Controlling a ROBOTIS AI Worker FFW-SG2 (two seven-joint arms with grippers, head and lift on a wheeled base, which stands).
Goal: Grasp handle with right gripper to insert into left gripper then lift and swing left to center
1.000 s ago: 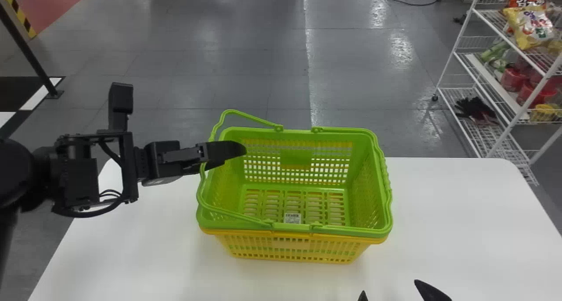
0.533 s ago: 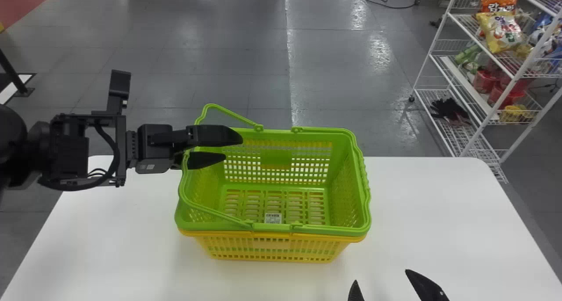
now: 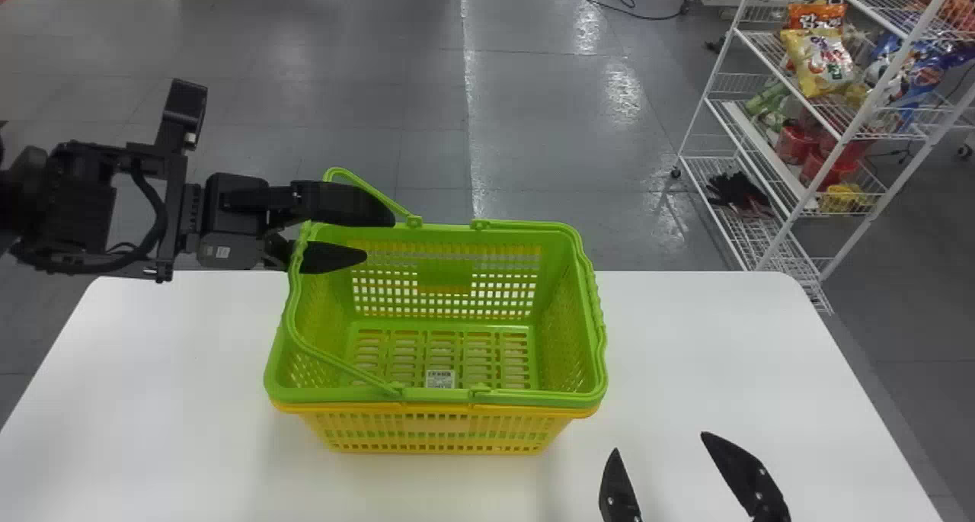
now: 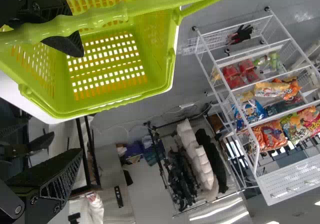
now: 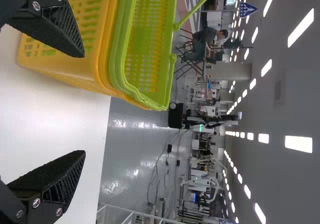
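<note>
White label inside green basket.

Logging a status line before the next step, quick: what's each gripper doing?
Left gripper: open, at the green basket handle, not clamped on it.
Right gripper: open, holding nothing.

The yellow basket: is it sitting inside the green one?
No, the green basket sits nested in the yellow basket, which shows underneath it.
</note>
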